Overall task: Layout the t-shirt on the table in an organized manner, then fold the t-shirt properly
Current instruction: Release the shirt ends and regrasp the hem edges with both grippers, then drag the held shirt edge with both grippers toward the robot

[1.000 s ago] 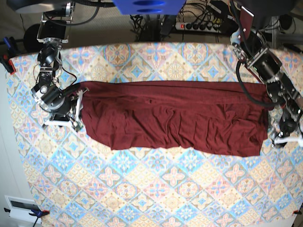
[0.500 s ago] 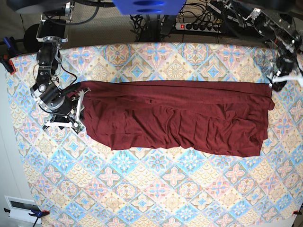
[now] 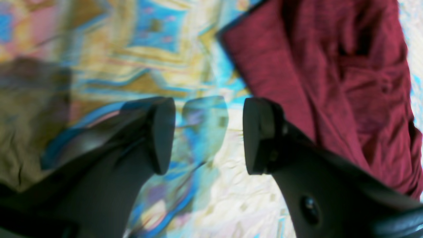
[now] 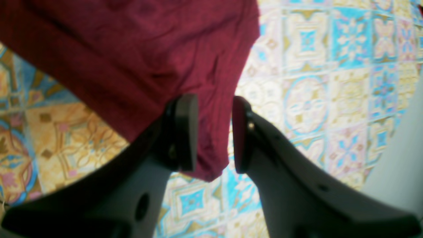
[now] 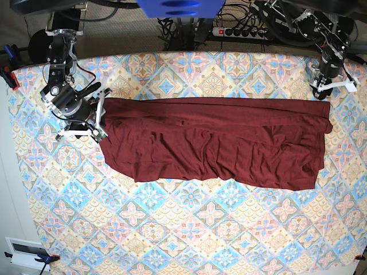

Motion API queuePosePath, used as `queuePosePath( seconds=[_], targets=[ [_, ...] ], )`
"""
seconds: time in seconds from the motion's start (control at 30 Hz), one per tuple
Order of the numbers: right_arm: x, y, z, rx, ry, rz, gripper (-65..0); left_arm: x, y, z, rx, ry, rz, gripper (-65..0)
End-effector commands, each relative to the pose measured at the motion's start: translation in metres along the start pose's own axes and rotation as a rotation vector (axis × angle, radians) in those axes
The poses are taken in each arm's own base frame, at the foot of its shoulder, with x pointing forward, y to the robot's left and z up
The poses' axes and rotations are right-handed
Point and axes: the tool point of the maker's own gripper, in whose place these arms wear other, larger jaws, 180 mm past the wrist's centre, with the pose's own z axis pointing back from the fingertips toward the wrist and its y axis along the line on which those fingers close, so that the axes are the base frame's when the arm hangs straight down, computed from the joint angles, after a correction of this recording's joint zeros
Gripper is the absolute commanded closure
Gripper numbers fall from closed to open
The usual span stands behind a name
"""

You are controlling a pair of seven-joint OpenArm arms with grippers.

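One long maroon t-shirt (image 5: 215,140) lies banded across the table (image 5: 189,229). Its end lies below the right tool's (image 4: 214,132) half-parted jaws, apparently unclamped. The left tool (image 3: 208,132), jaws apart and empty, has moved away from the far corner, so that side looks placed.

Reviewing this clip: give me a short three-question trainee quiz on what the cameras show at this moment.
1. True or false: the left gripper has cloth between its jaws.
2. Which gripper hovers over the t-shirt's edge? A) left B) right
3. Fill in: the t-shirt lies on the ____ as a long band.

Key: 1 false, only patterned cloth shows in the gap; 2 B, though the jaws are not around it; 3 table.
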Motion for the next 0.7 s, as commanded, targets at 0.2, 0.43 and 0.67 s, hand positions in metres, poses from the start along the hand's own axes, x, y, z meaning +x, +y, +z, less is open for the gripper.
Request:
queuePosePath(
  seconds=[0.2, 0.43, 0.67],
  targets=[
    [0.005, -0.002, 0.006, -0.013, -0.040, 0.008, -17.3, 0.002, -0.019, -0.018, -0.044, 0.016, 0.037, -32.1],
    [0.005, -0.003, 0.007, -0.016, -0.038, 0.009, -17.2, -0.018, -0.032, -0.044, -0.071, 0.095, 0.098, -32.0],
    [-0.036, -0.014, 0.019, -0.061, 0.058, -0.073, -17.5, -0.032, -0.049, -0.051, -0.103, 0.143, 0.063, -13.2]
  ],
)
